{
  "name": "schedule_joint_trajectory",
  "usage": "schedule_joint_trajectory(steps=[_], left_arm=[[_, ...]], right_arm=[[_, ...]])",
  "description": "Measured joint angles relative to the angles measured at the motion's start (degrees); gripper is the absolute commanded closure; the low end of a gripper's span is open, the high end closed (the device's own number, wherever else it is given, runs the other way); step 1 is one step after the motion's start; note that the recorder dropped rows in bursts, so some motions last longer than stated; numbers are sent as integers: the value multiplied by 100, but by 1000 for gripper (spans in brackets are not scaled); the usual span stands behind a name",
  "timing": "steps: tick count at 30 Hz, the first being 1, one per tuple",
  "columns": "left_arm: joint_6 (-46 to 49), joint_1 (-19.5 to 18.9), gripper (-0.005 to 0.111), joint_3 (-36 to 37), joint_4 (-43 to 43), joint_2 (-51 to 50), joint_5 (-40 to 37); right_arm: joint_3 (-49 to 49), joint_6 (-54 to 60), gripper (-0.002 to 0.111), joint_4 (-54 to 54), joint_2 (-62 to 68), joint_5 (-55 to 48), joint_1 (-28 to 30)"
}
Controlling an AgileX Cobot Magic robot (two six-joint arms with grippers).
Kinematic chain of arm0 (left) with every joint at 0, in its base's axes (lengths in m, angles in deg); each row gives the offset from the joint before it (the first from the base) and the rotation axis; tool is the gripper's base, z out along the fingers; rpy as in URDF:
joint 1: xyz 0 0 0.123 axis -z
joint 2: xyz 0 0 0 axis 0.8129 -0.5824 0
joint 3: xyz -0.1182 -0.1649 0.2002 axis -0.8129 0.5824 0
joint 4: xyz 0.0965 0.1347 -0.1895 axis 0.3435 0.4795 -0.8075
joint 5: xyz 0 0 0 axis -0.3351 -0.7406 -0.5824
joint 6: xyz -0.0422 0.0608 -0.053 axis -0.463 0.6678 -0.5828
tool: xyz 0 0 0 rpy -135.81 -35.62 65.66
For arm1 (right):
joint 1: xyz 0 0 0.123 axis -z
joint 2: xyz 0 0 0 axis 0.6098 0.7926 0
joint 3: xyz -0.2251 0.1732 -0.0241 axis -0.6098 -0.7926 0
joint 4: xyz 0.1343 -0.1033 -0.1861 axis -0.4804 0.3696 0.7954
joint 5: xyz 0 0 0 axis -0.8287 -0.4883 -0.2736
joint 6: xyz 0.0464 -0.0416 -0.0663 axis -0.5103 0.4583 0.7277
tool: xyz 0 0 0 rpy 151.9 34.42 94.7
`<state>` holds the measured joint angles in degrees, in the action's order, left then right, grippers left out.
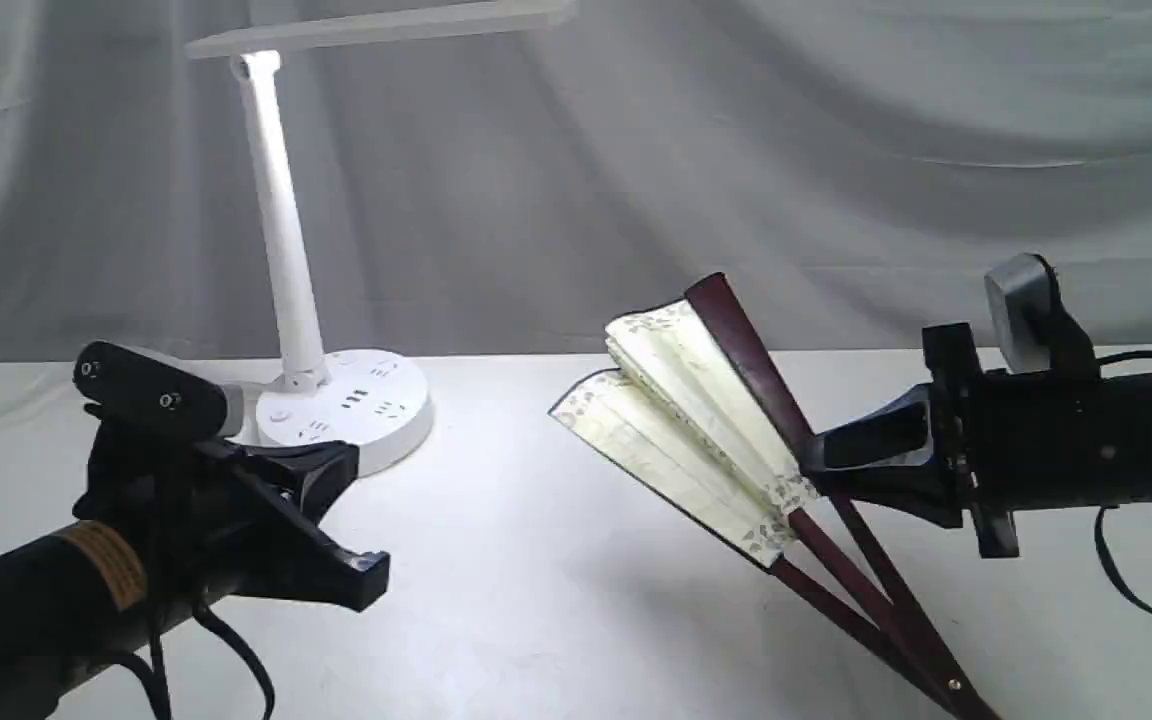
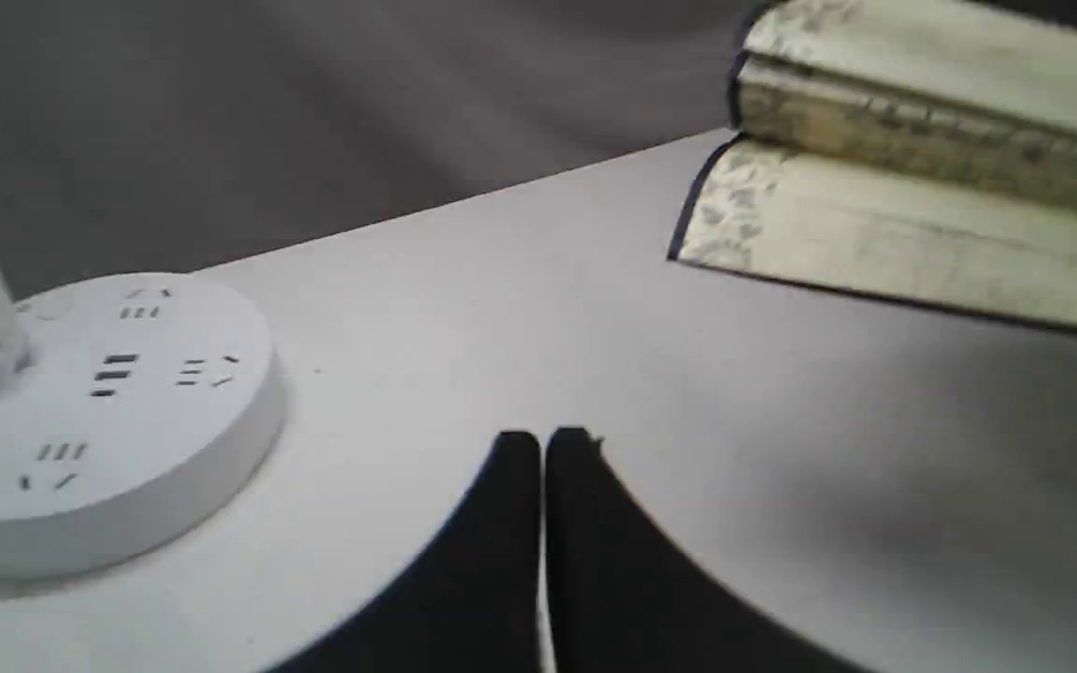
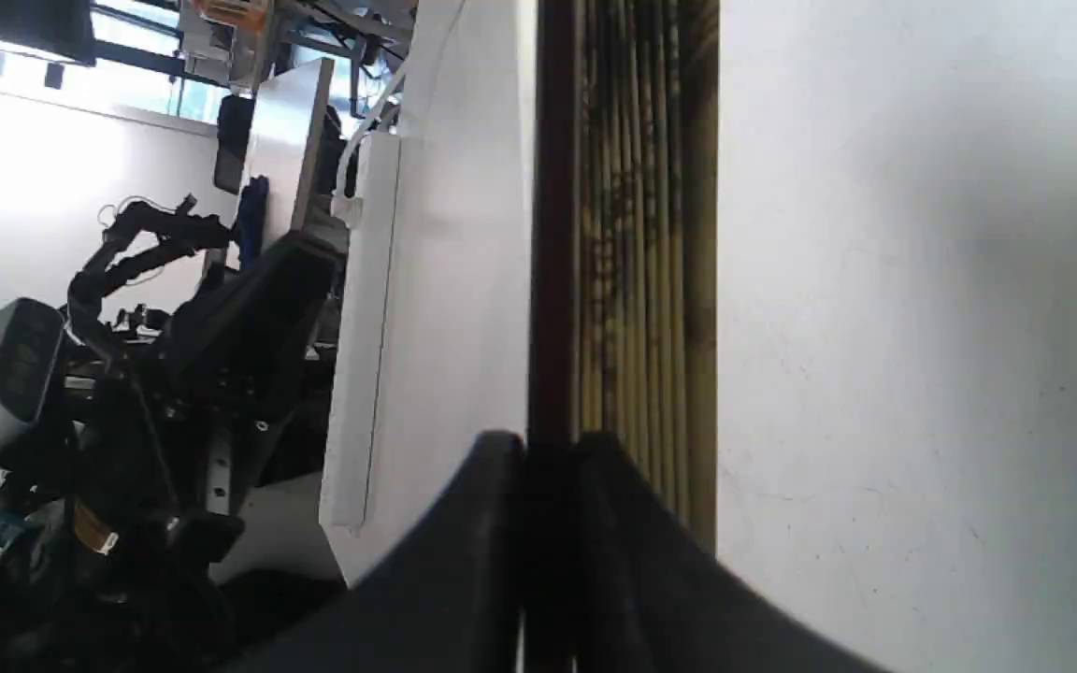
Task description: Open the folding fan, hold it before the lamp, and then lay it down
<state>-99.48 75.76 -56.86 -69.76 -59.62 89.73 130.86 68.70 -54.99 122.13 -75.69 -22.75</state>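
Though begun, far from done. Found folding fan (image 1: 696, 415) only partly spread, upper guard clamped in right gripper (image 1: 814, 458), at 4 o'clock from lamp (image 1: 281, 240). Noted left gripper (image 2: 546, 441) pinched together, empty. Remaining: full spread, presenting, laying down.

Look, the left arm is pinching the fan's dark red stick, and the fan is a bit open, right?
Not the left arm. The jaws of the right gripper pinch the dark red stick of the folding fan, and it is a bit open; the exterior view shows it.
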Motion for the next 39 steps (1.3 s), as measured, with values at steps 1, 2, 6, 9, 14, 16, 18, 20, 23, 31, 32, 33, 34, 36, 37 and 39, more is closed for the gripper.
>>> schedule_joint_trajectory(steps=[1,2,6,9,14,16,18,20,23,31,32,33,34,36,37,39], left_arm=[[-135,0,106,0,52,0,34],[-346,0,105,0,81,0,48],[-990,0,96,5,239,0,198],[-1560,0,89,5,458,-26,424],[-2571,0,84,5,682,-415,1121],[-2868,0,81,5,718,-682,1412],[-3163,0,77,5,730,-945,1725],[-3258,0,70,5,730,-1159,2020],[-3325,0,60,5,730,-1440,2336],[-4708,0,56,-545,1339,-2064,2419],[-4835,0,56,-616,1433,-2091,2419],[-5034,0,56,-725,1596,-2185,2434],[-5224,0,56,-823,1683,-2223,2434],[-5536,0,56,-985,1825,-2331,2456],[-5645,0,56,-1042,1852,-2383,2456],[-5857,0,56,-1163,1919,-2485,2470]], right_arm=[[0,0,108,32,0,0,0],[0,13,108,63,0,0,0],[-4,13,108,160,0,0,0],[-4,23,108,159,0,0,0],[-4,23,108,159,0,0,0],[-4,23,108,159,0,0,0],[-4,23,108,159,0,0,0],[-4,23,108,159,0,0,0],[-4,23,108,159,0,0,0],[-4,62,108,159,0,0,0],[-4,88,108,159,0,0,0],[-4,101,108,159,0,0,0],[-4,113,108,159,0,0,0],[-4,136,108,159,0,0,0],[-4,136,108,159,0,0,0],[-4,136,108,159,0,0,0]])
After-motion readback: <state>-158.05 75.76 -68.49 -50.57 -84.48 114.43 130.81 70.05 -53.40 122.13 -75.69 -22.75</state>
